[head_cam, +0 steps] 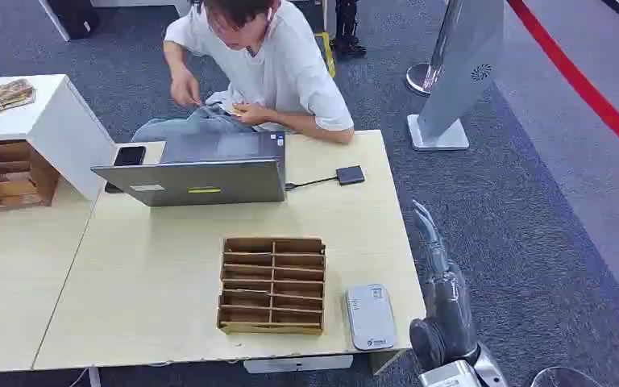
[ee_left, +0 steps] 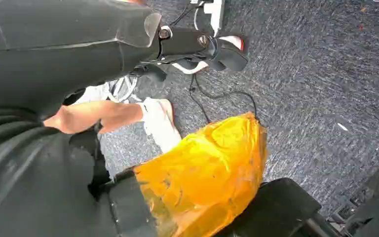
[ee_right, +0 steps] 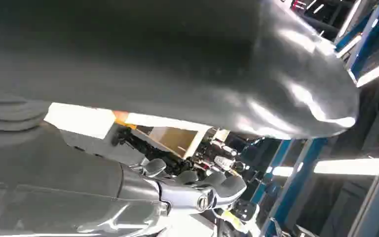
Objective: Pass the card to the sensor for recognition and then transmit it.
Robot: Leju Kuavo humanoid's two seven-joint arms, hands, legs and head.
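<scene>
A grey card sensor (head_cam: 370, 316) lies flat near the table's front edge, just right of a wooden slotted card holder (head_cam: 272, 284) whose slots look empty. My right hand (head_cam: 443, 282) is raised beside the table's right edge, to the right of the sensor and apart from it. Its fingers (head_cam: 427, 230) stretch forward and hold nothing. The right wrist view has the thick thumb (ee_right: 276, 74) and the fingers (ee_right: 197, 190) apart, with nothing between them. In the left wrist view my left hand (ee_left: 197, 44) hangs over the carpet, fingers extended and empty.
A person (head_cam: 266, 64) sits behind the table at a grey laptop (head_cam: 201, 173). A phone (head_cam: 129, 155) and a small dark box (head_cam: 350, 175) on a cable lie beside it. A second wooden holder (head_cam: 8, 173) stands far left. Yellow wrapping covers my left hand's thumb.
</scene>
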